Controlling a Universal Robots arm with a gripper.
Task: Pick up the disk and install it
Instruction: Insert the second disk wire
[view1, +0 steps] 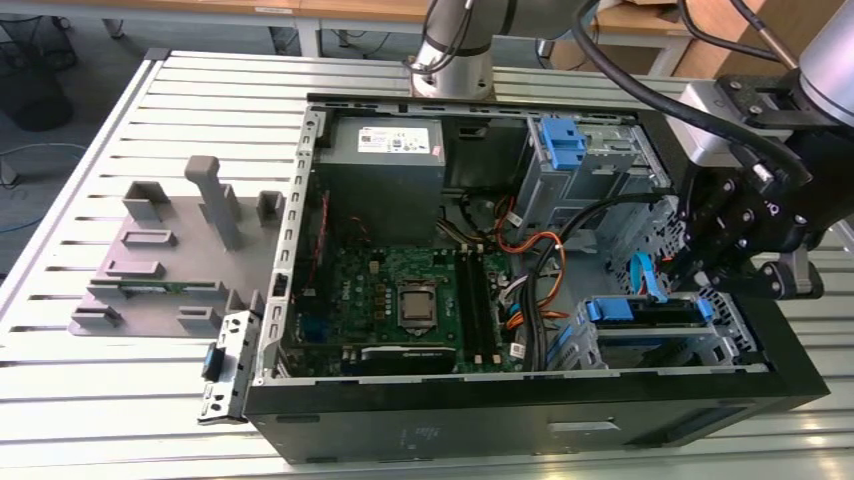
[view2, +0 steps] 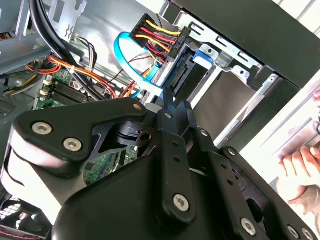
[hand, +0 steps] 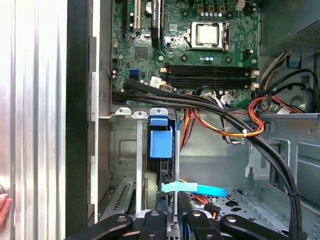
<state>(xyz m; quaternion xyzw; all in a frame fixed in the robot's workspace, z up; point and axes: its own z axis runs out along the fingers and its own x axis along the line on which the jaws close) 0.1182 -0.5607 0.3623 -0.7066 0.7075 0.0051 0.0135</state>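
Black hand (hand: 175, 220) with fingers pinched together above the disk (hand: 161, 144), mostly hidden in its bay.

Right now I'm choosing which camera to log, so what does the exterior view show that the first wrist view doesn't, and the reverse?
Exterior view: the grey stand with upright posts on the table, the power supply box and the arm's base.

First wrist view: the disk standing on edge in its bay, seen close, and a fingertip at the frame's edge.

Shared: the motherboard, the orange cables and the gripper.
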